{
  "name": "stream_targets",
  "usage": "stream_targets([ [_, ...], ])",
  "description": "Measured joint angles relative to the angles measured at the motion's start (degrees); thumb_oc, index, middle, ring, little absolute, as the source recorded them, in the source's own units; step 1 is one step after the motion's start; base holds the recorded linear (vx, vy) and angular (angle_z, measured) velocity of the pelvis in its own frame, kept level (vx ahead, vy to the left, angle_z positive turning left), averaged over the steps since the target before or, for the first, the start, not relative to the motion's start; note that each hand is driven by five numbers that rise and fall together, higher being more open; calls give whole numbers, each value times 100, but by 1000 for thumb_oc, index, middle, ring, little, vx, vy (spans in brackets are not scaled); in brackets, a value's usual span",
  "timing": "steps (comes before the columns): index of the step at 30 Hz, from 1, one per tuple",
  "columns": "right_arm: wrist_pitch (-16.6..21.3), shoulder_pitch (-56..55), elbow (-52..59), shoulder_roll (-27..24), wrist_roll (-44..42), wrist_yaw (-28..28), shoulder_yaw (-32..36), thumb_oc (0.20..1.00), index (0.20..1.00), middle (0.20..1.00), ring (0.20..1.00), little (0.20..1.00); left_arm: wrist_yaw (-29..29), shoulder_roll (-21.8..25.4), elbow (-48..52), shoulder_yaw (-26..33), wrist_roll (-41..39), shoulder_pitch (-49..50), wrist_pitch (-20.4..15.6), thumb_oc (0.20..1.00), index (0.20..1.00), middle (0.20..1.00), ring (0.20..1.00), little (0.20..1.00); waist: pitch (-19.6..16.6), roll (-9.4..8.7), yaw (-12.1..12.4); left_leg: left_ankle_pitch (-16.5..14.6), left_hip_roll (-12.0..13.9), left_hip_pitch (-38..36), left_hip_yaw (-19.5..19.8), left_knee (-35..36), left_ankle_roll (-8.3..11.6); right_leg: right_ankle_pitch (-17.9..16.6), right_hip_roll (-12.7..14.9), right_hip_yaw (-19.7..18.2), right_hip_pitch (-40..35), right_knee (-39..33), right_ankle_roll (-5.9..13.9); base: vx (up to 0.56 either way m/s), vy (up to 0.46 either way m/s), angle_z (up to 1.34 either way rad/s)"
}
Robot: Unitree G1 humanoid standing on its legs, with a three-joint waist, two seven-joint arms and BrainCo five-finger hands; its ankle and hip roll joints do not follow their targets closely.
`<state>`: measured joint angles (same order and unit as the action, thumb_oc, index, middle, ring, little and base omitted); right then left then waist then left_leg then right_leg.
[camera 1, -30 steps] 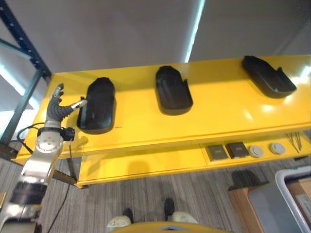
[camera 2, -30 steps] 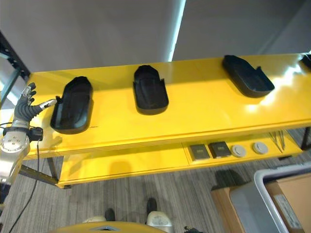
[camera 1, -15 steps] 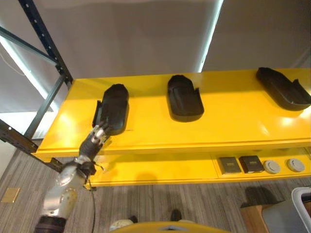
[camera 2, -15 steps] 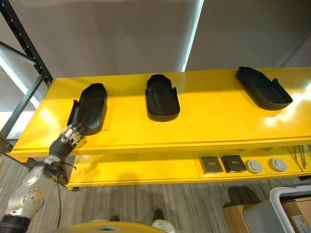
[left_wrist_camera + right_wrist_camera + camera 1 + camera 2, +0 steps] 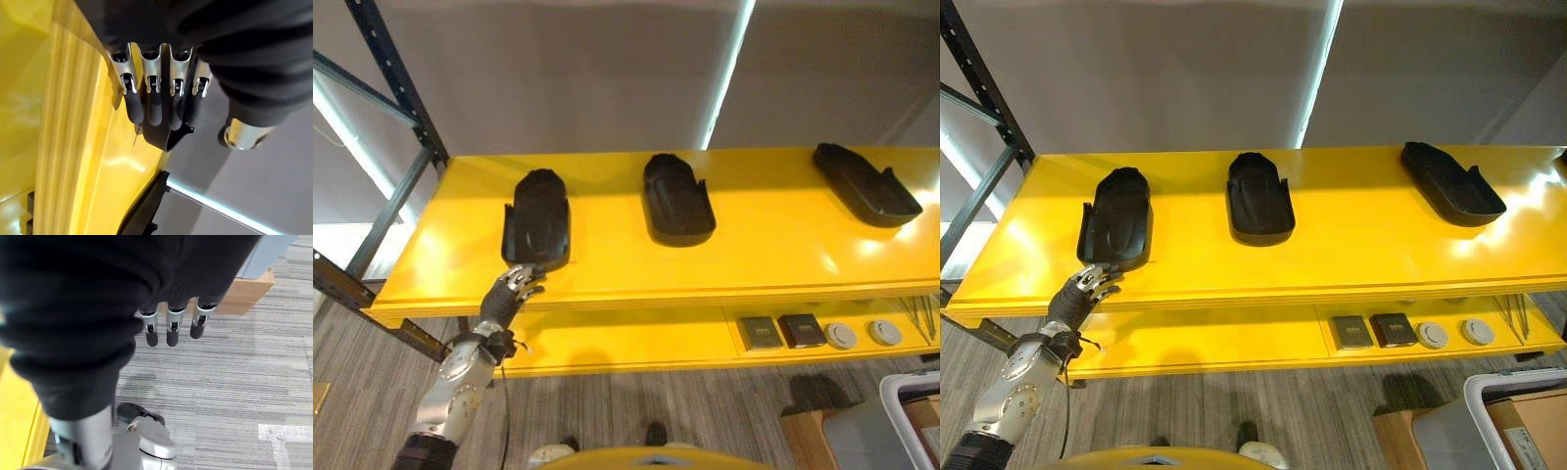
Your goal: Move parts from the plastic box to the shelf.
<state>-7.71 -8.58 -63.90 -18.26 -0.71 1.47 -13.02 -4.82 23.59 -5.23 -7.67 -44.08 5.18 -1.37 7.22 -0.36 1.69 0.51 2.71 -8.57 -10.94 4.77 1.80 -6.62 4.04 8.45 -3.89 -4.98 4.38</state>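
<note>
- Head views: the long glossy yellow metal shelf [image 5: 783, 245] runs across in front of me, and four black moulded plastic parts sit on its top, well apart from one another: the left black part [image 5: 537, 231], the middle black part [image 5: 676, 199], the right black part [image 5: 866, 184] and a fourth cut off at the far right edge
- My left hand [image 5: 516, 284] is raised at the shelf's front edge, just below the near end of the left black part; its fingers are loosely spread and relaxed, closed on nothing, and I cannot tell whether their tips touch the part
- On the lower yellow ledge [image 5: 1234, 343] under the shelf top lie two dark square pads [image 5: 1373, 331] and two pale round discs [image 5: 1453, 334], side by side towards the right
- A grey plastic box [image 5: 1474, 423] with a pale rim stands on the striped grey carpet floor [image 5: 1263, 411] at the lower right, beside a brown cardboard carton [image 5: 1533, 416]
- Left wrist view: my left fingers [image 5: 155, 105] reach out fairly straight over the yellow surface, their dark tips close to the end of a black part [image 5: 168, 137]
- Right wrist view: my right hand [image 5: 171, 328] hangs over the carpet with its fingers pointing down, straight and empty
</note>
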Motion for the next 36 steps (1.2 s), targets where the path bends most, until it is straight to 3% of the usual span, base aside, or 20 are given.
stream_targets([
  [18, 2, -23, 60, -1, 57, -1, -1, 1000, 1000, 1000, 1000, 1000, 233, 1, -26, -3, 407, -7, -291, 200, 200, 200, 200, 200, 37, 54, -39, -20, -1, -25, -25, -1, -24, 11, -2, -16, -7, -2, 13, 2, 1, 0],
  [26, 1, -21, 78, -10, 115, -9, -33, 1000, 1000, 1000, 1000, 1000, 571, -18, -852, -8, 616, -553, -662, 200, 200, 200, 200, 200, 43, 56, -184, -28, 6, -56, -105, -1, -25, 7, -12, -79, -5, 5, 16, 12, -4, -4],
  [36, -1, -27, 216, -23, 332, -26, -164, 1000, 1000, 1000, 1000, 1000, 822, -124, -1377, -20, 941, -1010, -822, 200, 200, 200, 200, 200, 88, -27, -341, -55, 14, -151, -227, -6, -19, -2, -29, -193, -9, 9, 19, 4, -8, -6],
])
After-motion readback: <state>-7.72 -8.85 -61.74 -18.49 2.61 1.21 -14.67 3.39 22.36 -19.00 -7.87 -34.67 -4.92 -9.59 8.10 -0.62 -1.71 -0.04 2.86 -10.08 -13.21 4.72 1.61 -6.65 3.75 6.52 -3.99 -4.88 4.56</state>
